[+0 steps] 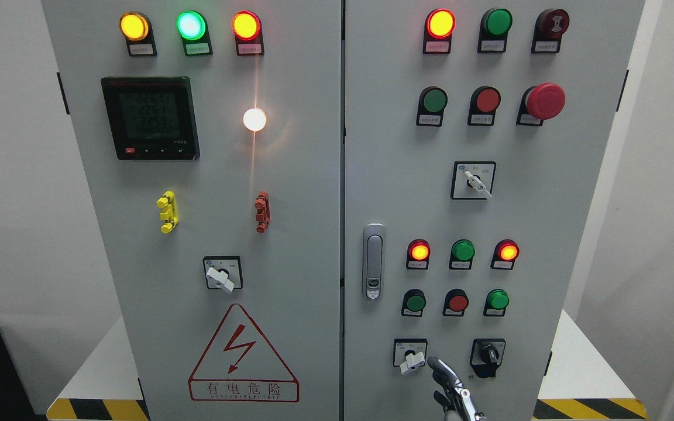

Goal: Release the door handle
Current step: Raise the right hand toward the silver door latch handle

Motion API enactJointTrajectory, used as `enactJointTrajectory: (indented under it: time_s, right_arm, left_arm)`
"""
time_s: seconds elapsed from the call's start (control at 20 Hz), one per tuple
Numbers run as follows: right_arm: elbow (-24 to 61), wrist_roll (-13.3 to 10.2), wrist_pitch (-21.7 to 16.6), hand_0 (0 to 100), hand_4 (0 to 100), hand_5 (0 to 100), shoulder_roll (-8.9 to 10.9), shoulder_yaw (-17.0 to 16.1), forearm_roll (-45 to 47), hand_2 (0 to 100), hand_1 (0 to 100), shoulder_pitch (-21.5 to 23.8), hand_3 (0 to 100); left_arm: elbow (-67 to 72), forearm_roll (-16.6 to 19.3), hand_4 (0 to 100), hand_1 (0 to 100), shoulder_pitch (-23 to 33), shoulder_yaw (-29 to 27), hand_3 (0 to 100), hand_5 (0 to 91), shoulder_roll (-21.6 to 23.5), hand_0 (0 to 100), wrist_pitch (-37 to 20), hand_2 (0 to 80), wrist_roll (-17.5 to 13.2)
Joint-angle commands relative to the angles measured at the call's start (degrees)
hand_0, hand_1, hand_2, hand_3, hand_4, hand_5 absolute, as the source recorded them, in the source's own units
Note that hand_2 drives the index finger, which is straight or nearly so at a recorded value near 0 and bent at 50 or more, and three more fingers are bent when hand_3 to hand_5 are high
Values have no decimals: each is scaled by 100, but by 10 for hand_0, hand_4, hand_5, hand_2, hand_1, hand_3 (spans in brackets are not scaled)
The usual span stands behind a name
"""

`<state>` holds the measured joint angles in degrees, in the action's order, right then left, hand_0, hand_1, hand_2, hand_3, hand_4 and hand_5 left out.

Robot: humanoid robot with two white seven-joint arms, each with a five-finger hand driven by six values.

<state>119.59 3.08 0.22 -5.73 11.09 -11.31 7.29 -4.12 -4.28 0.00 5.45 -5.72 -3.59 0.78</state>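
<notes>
In the head view, the door handle (374, 261) sits on the left edge of the right cabinet door (460, 204), lying flat and upright in its recess, and nothing touches it. Only one robot hand (451, 392) is visible, at the bottom edge, well below the handle and just beside the white rotary switch (412, 358). It is difficult to tell from which side its arm enters. Its fingers (443, 368) look loosely extended and hold nothing.

In my judgement the release is not yet done. The risk now is the close rotary switch and the black selector knob (487, 354): if the hand lifts or swings sideways, a finger could turn one of them.
</notes>
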Motion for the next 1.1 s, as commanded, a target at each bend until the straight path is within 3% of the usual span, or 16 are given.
enactJointTrajectory:
  time_s: [0.0, 0.15, 0.35, 0.6, 0.75, 1.05]
  right_arm:
    - [-15, 26, -22, 417, 956, 1000, -8, -37, -1555, 29, 215, -140, 955]
    - [-50, -27, -39, 405, 1000, 1000, -8, -19, -2618, 36, 240, -210, 1000]
    - [-295, -676, -57, 326, 1000, 1000, -8, 77, -4060, 47, 247, -482, 1000]
    - [-691, -774, -57, 271, 1000, 1000, -8, 323, -5195, 83, 238, -975, 1000]
    - [-1016, -1107, -48, 267, 1000, 1000, -25, 455, -5933, 83, 230, -1212, 1000]
    - [-1298, -1152, -13, 254, 1000, 1000, -69, 684, -6594, 90, 211, -1406, 1000]
  left_arm:
    - [-1, -3, 0, 556, 97, 0, 0, 0, 1, 120, -1, 0, 1]
    - [-1, 6, 0, 556, 97, 0, 0, 0, 1, 120, -1, 0, 1]
    - [-1, -3, 0, 556, 97, 0, 0, 0, 1, 120, -1, 0, 1]
    - [-1, -3, 0, 556, 97, 0, 0, 0, 1, 120, -1, 0, 1]
    - [-1, -3, 0, 556, 97, 0, 0, 0, 1, 120, -1, 0, 1]
    - [-1, -3, 0, 556, 97, 0, 0, 0, 1, 120, -1, 0, 1]
